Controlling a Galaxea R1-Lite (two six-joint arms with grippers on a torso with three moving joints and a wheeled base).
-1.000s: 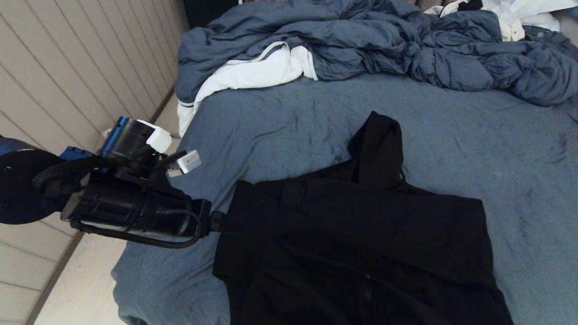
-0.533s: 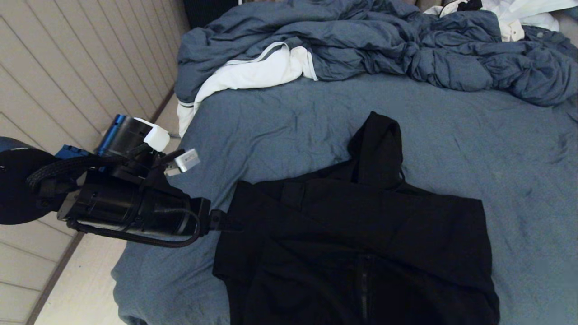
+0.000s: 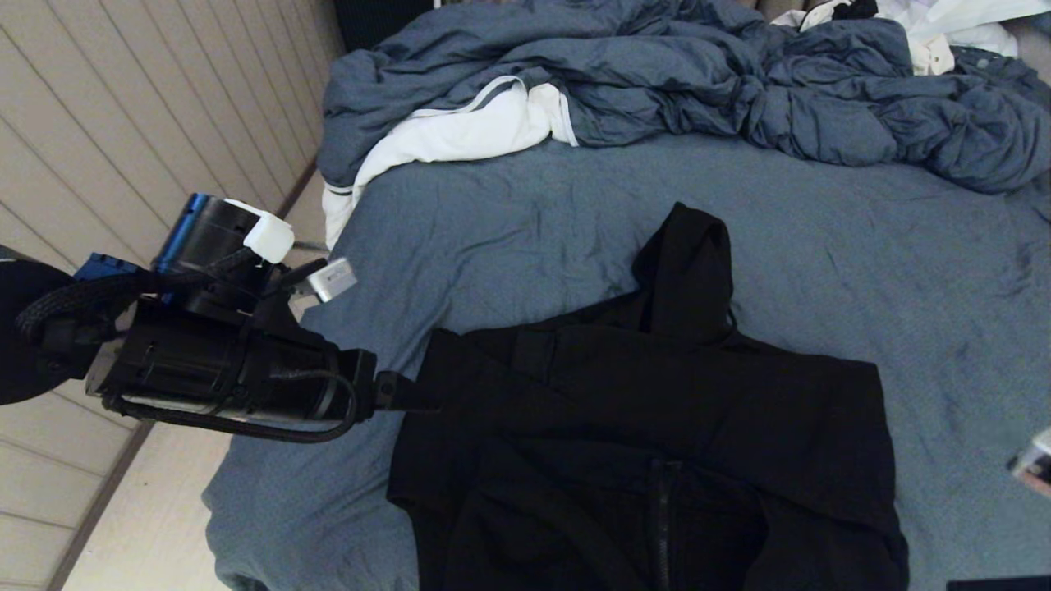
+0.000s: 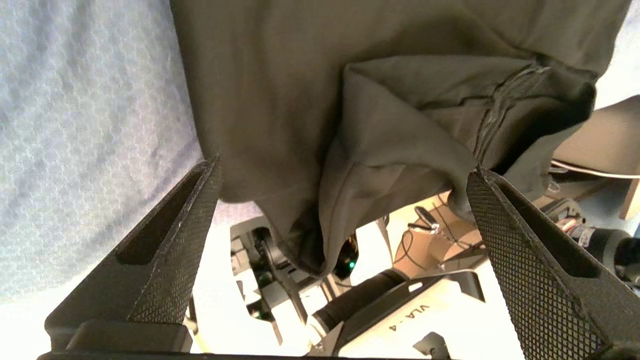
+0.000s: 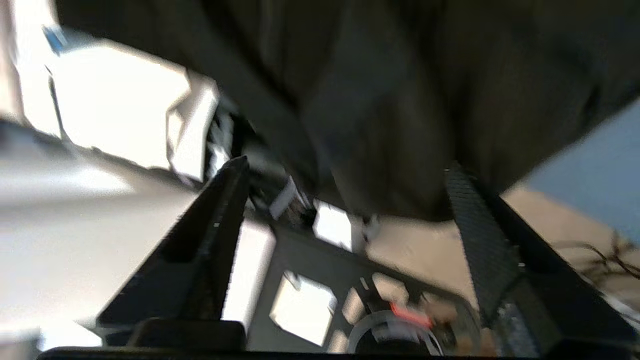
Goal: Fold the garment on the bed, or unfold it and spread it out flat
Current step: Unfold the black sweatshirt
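Observation:
The garment, a black hoodie, lies on the near part of the bed with its hood pointing away and its zip showing near the bottom. My left gripper is at the garment's left edge. In the left wrist view the left gripper stands open, and a hanging fold of the garment lies between its fingers without being pinched. In the blurred right wrist view the right gripper is open by the garment's edge. A bit of the right arm shows at the head view's right edge.
A rumpled blue-grey duvet fills the far side of the bed, with a white cloth tucked into it at the far left. More white cloth lies at the far right. The wooden floor runs along the bed's left side.
My right gripper has opened and let go of the garment. The garment's near right edge has dropped and drawn in, baring the zip. The left arm has pulled slightly back leftwards.

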